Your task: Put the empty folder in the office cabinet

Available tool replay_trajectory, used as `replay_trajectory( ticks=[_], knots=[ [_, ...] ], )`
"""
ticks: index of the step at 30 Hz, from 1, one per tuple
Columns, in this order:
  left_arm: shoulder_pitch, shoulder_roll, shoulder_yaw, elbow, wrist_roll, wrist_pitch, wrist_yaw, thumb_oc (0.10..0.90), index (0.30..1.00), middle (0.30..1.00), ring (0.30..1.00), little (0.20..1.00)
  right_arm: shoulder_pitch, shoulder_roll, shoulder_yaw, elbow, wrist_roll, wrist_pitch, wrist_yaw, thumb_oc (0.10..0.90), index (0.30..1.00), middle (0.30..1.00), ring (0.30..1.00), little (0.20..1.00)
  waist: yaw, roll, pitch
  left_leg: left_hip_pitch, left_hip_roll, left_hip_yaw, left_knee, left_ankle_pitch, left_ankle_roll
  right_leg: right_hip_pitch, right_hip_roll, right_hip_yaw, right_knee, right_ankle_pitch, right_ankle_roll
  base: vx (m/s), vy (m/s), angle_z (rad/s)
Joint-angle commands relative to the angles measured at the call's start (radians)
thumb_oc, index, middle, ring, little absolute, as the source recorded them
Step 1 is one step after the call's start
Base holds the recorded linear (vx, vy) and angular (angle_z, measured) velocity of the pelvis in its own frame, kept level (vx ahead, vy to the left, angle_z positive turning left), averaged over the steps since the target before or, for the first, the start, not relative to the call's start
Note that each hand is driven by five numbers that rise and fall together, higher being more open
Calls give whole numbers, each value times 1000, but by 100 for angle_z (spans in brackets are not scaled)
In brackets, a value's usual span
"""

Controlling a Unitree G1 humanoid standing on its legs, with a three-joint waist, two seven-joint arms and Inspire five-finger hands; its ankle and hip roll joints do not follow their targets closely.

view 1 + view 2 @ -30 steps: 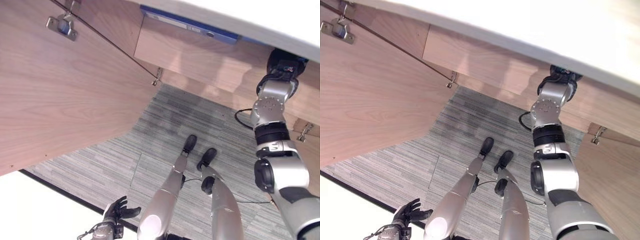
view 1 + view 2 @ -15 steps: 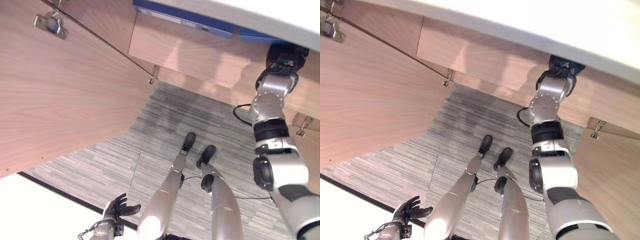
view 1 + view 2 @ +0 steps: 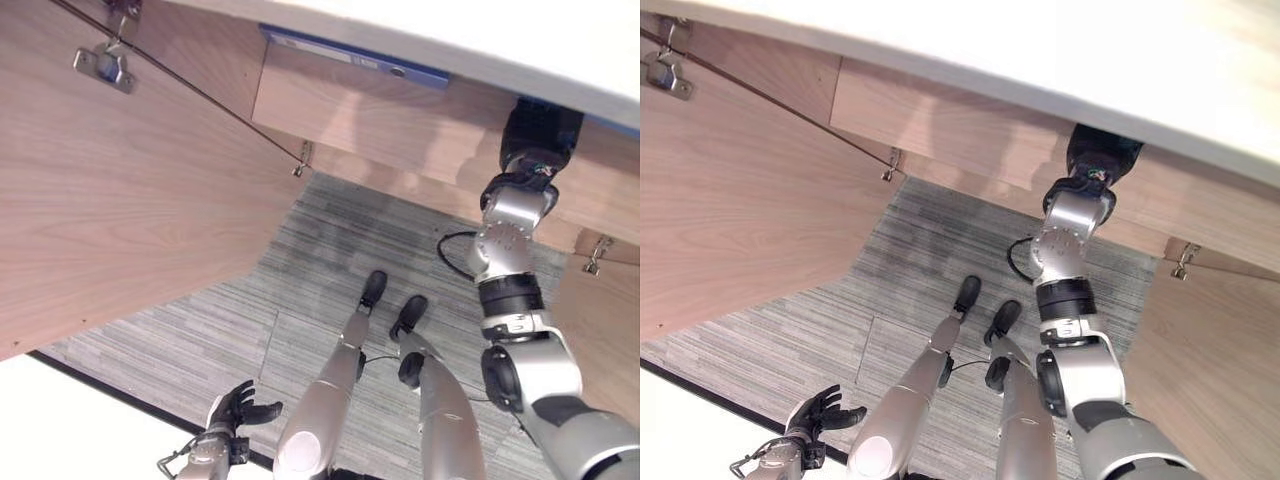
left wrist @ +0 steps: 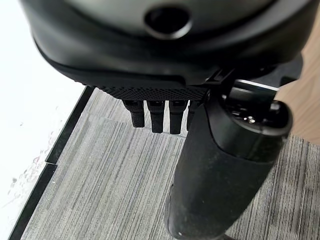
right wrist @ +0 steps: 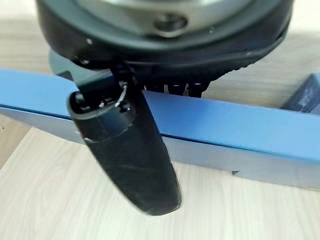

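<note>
Folder [image 3: 350,57] lies on the cabinet shelf [image 3: 380,120], up front, under the top panel [image 3: 480,40]. Right hand [image 5: 130,150] on the folder's near side. Cabinet door [image 3: 120,200] stands open left. Left hand [image 3: 235,410] low left over floor [image 3: 200,330].

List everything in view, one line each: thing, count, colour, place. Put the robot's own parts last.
Folder: one, blue, lying on the cabinet shelf; its edge shows under the white top in the left eye view.
Second blue thing: one, on the shelf beyond the folder; cannot tell what it is.
Cabinet: one, light wood with a white top, ahead of the robot.
Cabinet doors: two, light wood, swung open at either side.
Hinges: silver, several, on the doors and cabinet frame.
Floor: grey striped carpet.
Left hand: dark, open, low at the robot's side.
Right hand: dark, reaching into the cabinet, thumb over the folder, grip unclear.
</note>
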Motion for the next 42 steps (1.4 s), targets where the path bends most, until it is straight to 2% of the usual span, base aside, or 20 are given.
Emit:
replay_trajectory(
  ticks=[1, 6, 8, 9, 10, 12, 15, 16, 18, 19, 21, 25, 26, 27, 31, 34, 35, 40, 41, 42],
  knots=[
    [81, 58, 9, 73, 41, 32, 10, 800, 900, 900, 900, 900, 44, -35, 47, -196, -15, -24, 152, 800, 900, 900, 900, 900, -15, -5, -26, 30, -8, 64, 40, -127, 10, 131, -22, 51, -235, 99, 141, 0, 0, 0],
    [87, 60, 16, 80, 41, 33, 12, 800, 900, 900, 900, 900, 51, -31, 52, -221, -35, -40, 136, 800, 900, 900, 900, 900, -20, -8, -22, 32, -5, 70, 41, -128, 10, 129, -22, 54, -234, 101, 139, 0, 0, 0],
    [85, 61, 19, 87, 37, 34, 20, 800, 900, 900, 900, 900, 43, -39, 50, -208, -67, -62, 86, 800, 900, 900, 900, 900, -25, -12, -21, 31, -5, 72, 39, -127, 10, 127, -21, 55, -237, 104, 139, 0, 0, 0],
    [76, 59, 25, 103, 37, 39, 34, 800, 900, 900, 900, 900, 22, -58, 36, -181, -138, -82, -20, 800, 900, 900, 900, 900, -31, -19, -20, 32, -3, 75, 36, -128, 11, 125, -20, 55, -239, 106, 139, 0, 0, 0],
    [75, 59, 26, 104, 37, 39, 34, 800, 900, 900, 900, 900, 22, -57, 36, -183, -142, -82, -25, 800, 900, 900, 900, 900, -31, -19, -19, 32, -3, 75, 36, -128, 11, 125, -20, 55, -239, 106, 139, -101, 29, -1],
    [62, 60, 24, 119, 47, 44, 54, 800, 900, 900, 900, 900, -22, -93, 24, -136, -241, -65, -170, 800, 900, 900, 900, 900, -38, -29, -13, 20, -2, 85, 39, -105, 15, 115, -23, 44, -243, 134, 133, -47, 10, -1],
    [56, 61, 13, 130, 54, 43, 64, 800, 900, 900, 900, 900, -91, -124, 38, -19, -263, -29, -252, 800, 900, 900, 900, 900, -39, -38, -19, 31, 1, 78, 34, -128, 12, 124, -18, 56, -246, 116, 138, 27, -24, -5],
    [56, 62, 13, 130, 54, 43, 64, 800, 900, 900, 900, 900, -92, -124, 37, -18, -262, -29, -251, 800, 900, 900, 900, 900, -38, -37, -10, 20, -1, 85, 41, -107, 15, 116, -22, 44, -244, 136, 132, -91, -4, -10],
    [37, 65, -6, 145, 65, 47, 70, 800, 900, 900, 900, 900, -158, -130, 30, 131, -266, 19, -306, 800, 900, 900, 900, 900, -38, -43, -17, 31, 4, 81, 30, -128, 12, 125, -16, 56, -251, 119, 138, -1, -27, -6],
    [37, 66, -6, 145, 65, 46, 70, 800, 900, 900, 900, 900, -163, -132, 28, 137, -263, 20, -303, 800, 900, 900, 900, 900, -36, -41, -8, 21, 2, 88, 36, -107, 15, 117, -20, 43, -249, 139, 132, 0, 0, 0],
    [33, 65, -10, 147, 67, 44, 74, 800, 900, 900, 900, 900, -182, -127, 20, 186, -258, 32, -314, 800, 900, 900, 900, 900, -36, -42, -15, 31, 5, 83, 28, -126, 12, 125, -15, 56, -253, 120, 139, 2, -9, -6],
    [38, 69, -20, 138, 64, 42, 81, 800, 900, 900, 900, 900, -211, -121, 20, 270, -256, 51, -335, 800, 900, 900, 900, 900, -28, -35, -8, 22, 4, 93, 29, -106, 15, 117, -17, 42, -256, 140, 133, -1, -9, -3],
    [36, 69, -22, 135, 60, 42, 82, 800, 900, 900, 900, 900, -218, -120, 26, 284, -259, 55, -339, 800, 900, 900, 900, 900, -27, -35, -13, 33, 6, 85, 22, -124, 12, 125, -13, 55, -259, 122, 139, 0, 0, 0],
    [37, 70, -23, 135, 60, 41, 82, 800, 900, 900, 900, 900, -218, -120, 26, 286, -259, 54, -339, 800, 900, 900, 900, 900, -26, -33, -8, 20, 4, 92, 28, -103, 16, 116, -17, 41, -257, 142, 133, 0, 0, 0],
    [31, 68, -34, 119, 44, 38, 90, 800, 900, 900, 900, 900, -216, -93, 40, 293, -263, 55, -360, 800, 900, 900, 900, 900, -25, -30, -8, 23, 5, 96, 20, -100, 15, 115, -14, 42, -264, 146, 133, -21, 7, 0],
    [30, 57, -35, 121, 39, 48, 95, 800, 900, 900, 900, 900, -158, -37, 66, 206, -297, 42, -376, 800, 900, 900, 900, 900, -30, -34, -8, 24, 7, 98, 16, -98, 15, 115, -11, 43, -266, 147, 131, 0, 0, 0],
    [34, 41, -27, 118, 43, 60, 97, 800, 900, 900, 900, 900, -44, 30, 99, 33, -347, 33, -362, 800, 900, 900, 900, 900, -39, -42, -8, 21, 8, 98, 15, -98, 17, 110, -11, 41, -267, 149, 130, 0, 0, 0],
    [58, 14, -16, 89, 49, 68, 103, 800, 900, 900, 900, 900, 122, 104, 151, -174, -405, 18, -336, 800, 900, 900, 900, 900, -54, -50, -8, 13, 9, 100, 18, -98, 18, 103, -11, 40, -266, 152, 129, -3, -1, -2],
    [69, 5, -21, 67, 43, 66, 105, 800, 900, 900, 900, 900, 163, 130, 168, -205, -379, 6, -294, 800, 900, 900, 900, 900, -58, -50, -8, 10, 10, 100, 16, -98, 20, 98, -10, 41, -267, 154, 129, 79, -33, -5],
    [82, 0, -19, 39, 9, 63, 99, 800, 900, 900, 900, 900, 207, 154, 210, -214, -298, 14, -193, 800, 900, 900, 900, 900, -57, -49, -8, 28, 15, 95, 6, -118, 15, 108, -5, 51, -266, 131, 135, 77, -33, -2]
  ],
)
